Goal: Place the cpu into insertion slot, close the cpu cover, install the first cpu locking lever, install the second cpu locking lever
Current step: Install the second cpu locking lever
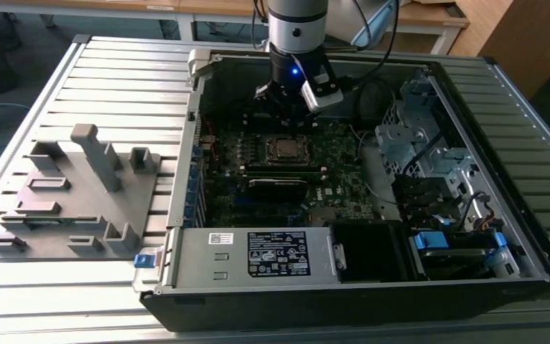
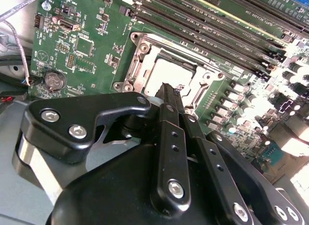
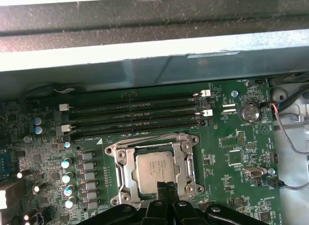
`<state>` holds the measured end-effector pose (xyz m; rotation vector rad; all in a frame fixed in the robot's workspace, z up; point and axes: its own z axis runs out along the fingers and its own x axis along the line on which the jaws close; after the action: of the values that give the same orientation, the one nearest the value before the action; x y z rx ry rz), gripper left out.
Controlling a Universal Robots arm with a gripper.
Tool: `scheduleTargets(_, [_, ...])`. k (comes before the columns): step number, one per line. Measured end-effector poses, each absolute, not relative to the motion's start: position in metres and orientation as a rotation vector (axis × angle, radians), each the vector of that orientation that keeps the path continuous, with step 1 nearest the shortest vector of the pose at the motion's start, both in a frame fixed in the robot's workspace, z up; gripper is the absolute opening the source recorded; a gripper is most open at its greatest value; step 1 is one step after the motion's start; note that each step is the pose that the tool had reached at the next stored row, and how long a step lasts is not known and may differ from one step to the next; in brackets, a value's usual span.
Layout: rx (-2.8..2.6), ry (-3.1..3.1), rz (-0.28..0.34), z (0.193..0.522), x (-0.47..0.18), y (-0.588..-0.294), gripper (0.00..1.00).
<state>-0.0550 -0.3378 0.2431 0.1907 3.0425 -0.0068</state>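
Note:
The cpu (image 1: 285,148) (image 3: 153,169) (image 2: 166,74) lies flat in the insertion slot of the green motherboard (image 1: 344,175). The silvery cpu cover (image 3: 186,162) (image 2: 145,65) lies down around it, and the chip's metal top shows through the cut-out. My gripper (image 3: 166,187) (image 2: 170,92) (image 1: 277,118) hangs just over one edge of the cover. Its black fingers are shut together with nothing between them. In the first wrist view the fingertips hide the chip's near edge. I cannot tell how the locking levers stand.
The open computer case (image 1: 504,86) walls in the board. Long black memory slots (image 3: 135,114) run beside the socket. A drive cage (image 1: 414,140) and cables stand at the exterior view's right, a power supply (image 1: 256,254) in front, and a grey fixture (image 1: 74,193) on the table at the left.

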Motion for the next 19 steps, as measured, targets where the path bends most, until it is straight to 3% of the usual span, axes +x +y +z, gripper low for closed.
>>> scheduleTargets(19, [0.192,3.057,-0.008,0.2493,-0.0549,-0.3378,0.10])
